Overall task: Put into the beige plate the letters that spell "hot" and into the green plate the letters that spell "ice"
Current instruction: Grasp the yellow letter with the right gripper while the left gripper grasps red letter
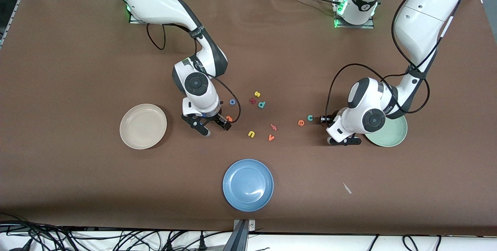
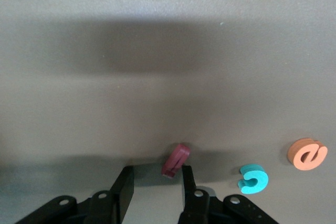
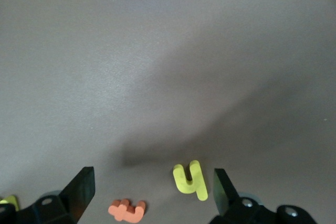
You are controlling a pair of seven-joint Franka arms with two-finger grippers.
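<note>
Toward the right arm's end of the worktop lies the beige plate [image 1: 134, 140]. Beside it the right claw [image 1: 216, 128] hangs low, spread wide around the yellow "h" [image 3: 190, 182], with the orange "t" [image 1: 229, 118] just beside and the blue "o" [image 1: 232, 101] near. The orange "e" [image 1: 301, 122] and teal "c" [image 1: 310, 117] lie close together. The left claw [image 2: 157, 178] is half closed, and the tilted dark red "i" [image 2: 176, 161] leans on one fingertip [image 2: 188, 174], not pinched. The green plate [image 1: 396, 139] lies by it.

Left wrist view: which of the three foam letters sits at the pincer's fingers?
The dark red bar letter, tilted against one finger of the left pincer; the teal letter and orange letter lie apart.
</note>
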